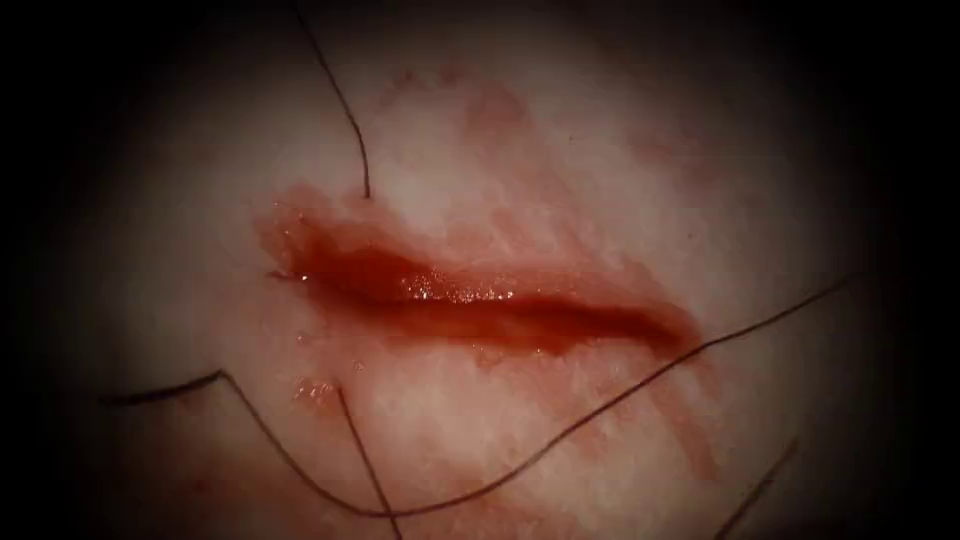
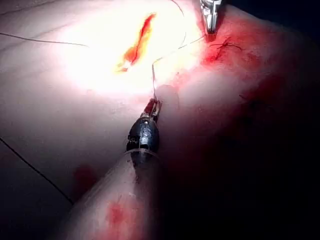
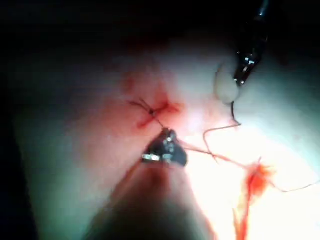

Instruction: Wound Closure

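Note:
The cut (image 1: 480, 300) runs across the tissue (image 1: 560, 170), open and wet with red fluid. A dark thread (image 1: 560, 435) loops below the cut. Another strand (image 1: 350, 120) meets the tissue just above the cut's left end. My left tool (image 2: 152, 106) is off to the side of the cut, jaws shut on what looks like the needle (image 2: 153, 82), held near one end and clear of the tissue. My right tool (image 3: 167, 142) sits beside a small dark stitch (image 3: 150, 111), jaws shut on the thread (image 3: 210, 152) that runs toward the cut.
A short thread end (image 1: 365, 450) lies below the cut's left part, and another (image 1: 760, 490) at the lower right. Red fluid smears the tissue around the stitch (image 2: 225, 47). The left tool (image 3: 245, 65) is also seen beyond the right tool.

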Controlling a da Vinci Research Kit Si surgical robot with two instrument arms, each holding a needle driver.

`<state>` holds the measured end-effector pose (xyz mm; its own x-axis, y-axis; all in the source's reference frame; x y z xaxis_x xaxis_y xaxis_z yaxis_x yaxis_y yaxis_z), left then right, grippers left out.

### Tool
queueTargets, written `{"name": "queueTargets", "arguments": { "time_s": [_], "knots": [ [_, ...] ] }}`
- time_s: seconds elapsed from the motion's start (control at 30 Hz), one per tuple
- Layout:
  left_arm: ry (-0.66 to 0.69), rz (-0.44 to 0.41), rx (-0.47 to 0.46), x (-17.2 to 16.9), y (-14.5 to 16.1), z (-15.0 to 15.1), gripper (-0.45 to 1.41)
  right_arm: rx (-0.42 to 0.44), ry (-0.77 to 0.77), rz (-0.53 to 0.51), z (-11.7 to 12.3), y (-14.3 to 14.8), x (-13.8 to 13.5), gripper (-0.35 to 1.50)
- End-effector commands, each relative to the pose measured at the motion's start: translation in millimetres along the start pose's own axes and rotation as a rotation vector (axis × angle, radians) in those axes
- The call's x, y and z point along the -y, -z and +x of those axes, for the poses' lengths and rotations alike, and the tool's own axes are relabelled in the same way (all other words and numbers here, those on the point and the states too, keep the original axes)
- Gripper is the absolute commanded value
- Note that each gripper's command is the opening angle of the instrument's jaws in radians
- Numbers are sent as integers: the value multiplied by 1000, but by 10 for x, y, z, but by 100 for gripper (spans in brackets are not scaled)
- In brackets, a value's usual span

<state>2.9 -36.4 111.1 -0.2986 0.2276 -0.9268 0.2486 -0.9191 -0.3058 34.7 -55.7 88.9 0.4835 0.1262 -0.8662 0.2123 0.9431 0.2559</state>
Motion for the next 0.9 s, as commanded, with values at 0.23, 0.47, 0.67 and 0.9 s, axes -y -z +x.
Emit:
{"name": "queueTargets", "arguments": {
  "time_s": [0.23, 0.47, 0.67, 0.9],
  "knots": [
    [1, -2, -1, -2, -9, -5, -45, -2, 7, 20, -1, 14, 13, -35],
    [1, -7, -3, 0, -9, -5, -45, -25, -4, -70, 9, 29, -2, 74],
    [16, 134, 13, 24, 3, -5, -45, 8, -36, -184, -6, 47, -33, 113],
    [56, 238, 0, 38, 13, -7, -45, 41, -70, -249, -33, 32, -71, 113]
  ]
}}
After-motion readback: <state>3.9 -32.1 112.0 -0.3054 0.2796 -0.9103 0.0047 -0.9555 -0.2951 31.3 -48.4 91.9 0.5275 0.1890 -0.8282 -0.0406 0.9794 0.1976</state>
